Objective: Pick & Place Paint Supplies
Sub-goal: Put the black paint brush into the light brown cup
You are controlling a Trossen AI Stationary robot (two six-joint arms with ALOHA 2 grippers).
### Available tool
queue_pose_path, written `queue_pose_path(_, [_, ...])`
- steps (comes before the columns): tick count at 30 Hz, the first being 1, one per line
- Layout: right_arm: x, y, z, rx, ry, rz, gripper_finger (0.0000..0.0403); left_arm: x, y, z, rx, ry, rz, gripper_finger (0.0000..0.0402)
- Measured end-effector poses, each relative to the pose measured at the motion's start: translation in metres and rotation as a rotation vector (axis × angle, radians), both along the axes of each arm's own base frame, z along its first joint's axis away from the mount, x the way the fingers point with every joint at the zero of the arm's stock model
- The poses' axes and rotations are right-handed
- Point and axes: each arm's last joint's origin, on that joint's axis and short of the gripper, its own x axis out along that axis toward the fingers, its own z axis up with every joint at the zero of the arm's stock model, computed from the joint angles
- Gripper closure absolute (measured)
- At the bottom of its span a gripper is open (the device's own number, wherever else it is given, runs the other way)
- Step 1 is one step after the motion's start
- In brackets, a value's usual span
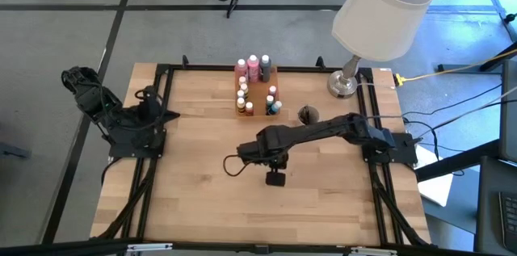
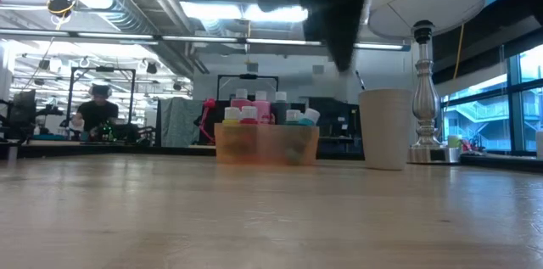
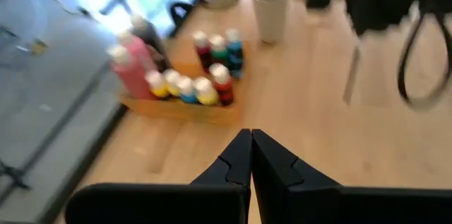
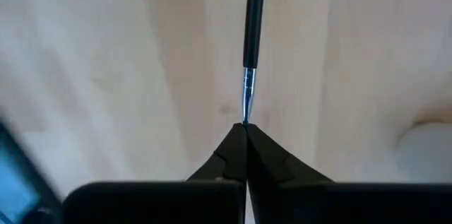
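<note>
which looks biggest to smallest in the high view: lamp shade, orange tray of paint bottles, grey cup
1. lamp shade, by far the largest, though it stands nearer the overhead camera, which inflates it
2. orange tray with its paint bottles
3. grey cup, smallest

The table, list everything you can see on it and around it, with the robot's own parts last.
Paint bottles: many, pink, yellow, red, blue, green, in the tray.
Tray: one, orange, table's far middle.
Cup: one, pale grey, right of tray.
Paintbrush: one, dark handle, pinched at its tip by right hand.
Lamp: one, white shade, far right corner.
Person: one, background room.
Left hand: shut, empty, parked at left edge.
Right hand: shut on paintbrush, mid-table.
</note>
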Motion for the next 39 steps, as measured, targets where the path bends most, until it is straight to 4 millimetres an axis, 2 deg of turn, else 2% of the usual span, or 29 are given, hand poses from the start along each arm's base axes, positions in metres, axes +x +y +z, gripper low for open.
queue_pose_path(3, [-0.002, 0.012, 0.033, 0.08, -0.087, -0.058, 0.0403, 0.0, -0.002, -0.001, -0.077, 0.029, -0.036, 0.04])
queue_pose_path(7, [-0.023, 0.028, 0.084, 0.142, -0.187, -0.207, 0.0403, 0.002, -0.005, 0.001, -0.137, 0.009, -0.057, 0.04])
queue_pose_path(12, [-0.054, 0.038, 0.126, 0.141, -0.266, -0.391, 0.0403, 0.005, -0.009, 0.005, -0.17, -0.018, -0.105, 0.04])
queue_pose_path(15, [-0.073, 0.037, 0.15, 0.182, -0.293, -0.504, 0.0403, 0.007, -0.011, 0.006, -0.183, -0.02, -0.143, 0.04])
queue_pose_path(22, [-0.109, 0.022, 0.191, 0.293, -0.308, -0.794, 0.0403, 0.007, -0.014, 0.006, -0.186, 0.02, -0.239, 0.04])
queue_pose_path(26, [-0.122, 0.008, 0.207, 0.407, -0.243, -0.927, 0.0403, 0.007, -0.014, 0.006, -0.203, 0.039, -0.265, 0.04])
queue_pose_path(29, [-0.128, -0.002, 0.215, 0.498, -0.184, -0.942, 0.0403, 0.006, -0.014, 0.005, -0.199, 0.045, -0.27, 0.04])
queue_pose_path(39, [-0.122, -0.024, 0.215, 0.656, -0.019, -0.975, 0.0403, 0.006, -0.014, 0.005, -0.119, 0.062, -0.322, 0.04])
